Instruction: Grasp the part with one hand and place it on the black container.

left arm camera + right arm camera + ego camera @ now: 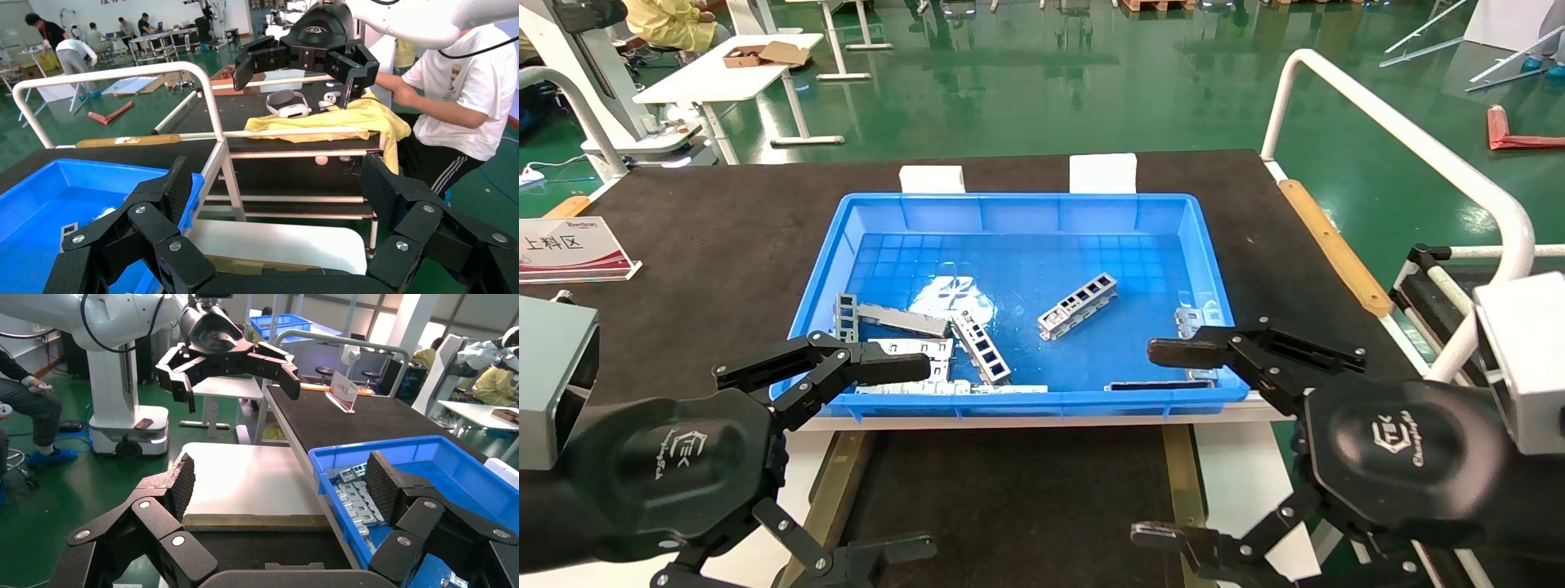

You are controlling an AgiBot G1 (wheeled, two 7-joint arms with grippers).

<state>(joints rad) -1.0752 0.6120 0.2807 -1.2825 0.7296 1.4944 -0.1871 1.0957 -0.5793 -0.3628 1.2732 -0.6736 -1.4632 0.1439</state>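
A slim silver part (1077,305) with a row of rectangular windows lies loose in the middle of the blue bin (1017,209). A second such strip (982,349) lies near the bin's front wall. The black container (1009,490), a matte black tray with olive-brass rails (832,483), sits in front of the bin, between my grippers. My left gripper (928,456) is open and empty over the tray's left rail. My right gripper (1144,443) is open and empty over the right rail. The right wrist view shows the tray's rail (257,522) and the bin (392,453).
Flat grey plates (903,320) lie at the bin's front left, also in the right wrist view (357,501). Two white blocks (1102,172) stand behind the bin. A sign (568,249) stands at the left. A white railing (1410,135) runs along the right.
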